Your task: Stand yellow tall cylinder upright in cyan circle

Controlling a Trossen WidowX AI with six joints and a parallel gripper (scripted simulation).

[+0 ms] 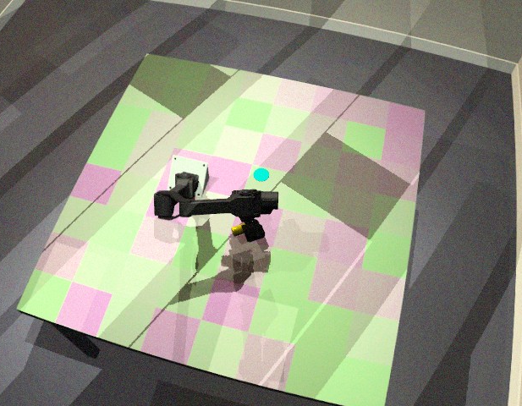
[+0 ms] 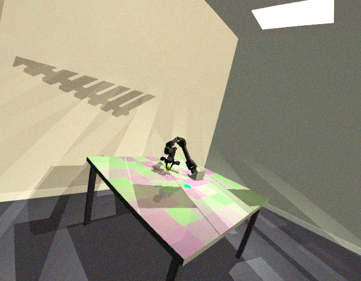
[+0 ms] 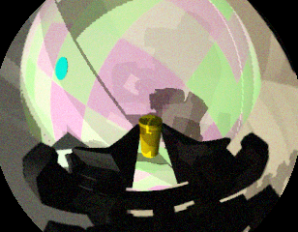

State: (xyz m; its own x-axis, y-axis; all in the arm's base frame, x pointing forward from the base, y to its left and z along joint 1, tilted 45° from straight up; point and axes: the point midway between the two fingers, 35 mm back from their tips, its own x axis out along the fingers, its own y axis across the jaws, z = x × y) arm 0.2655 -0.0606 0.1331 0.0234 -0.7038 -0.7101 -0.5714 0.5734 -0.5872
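The yellow tall cylinder [image 1: 237,229] [image 2: 168,168] [image 3: 150,139] is held between the fingertips, not upright in the top view. My gripper [image 3: 150,126] is shut on it and points down, and its far finger partly hides the cylinder in the top view. The cylinder is low over the table; whether it touches the top I cannot tell. The cyan circle [image 1: 261,174] [image 2: 187,185] [image 3: 61,68] is a flat disc on the table with nothing standing on it. It lies some way from the gripper, at the upper left in the wrist view.
The arm's pale base plate [image 1: 189,167] [image 2: 199,175] stands on the patchwork table [image 1: 339,349] [image 2: 186,216], to the left of the cyan circle in the top view. The arm reaches from it over the table between the circle and the cylinder. Shadows cross the table top.
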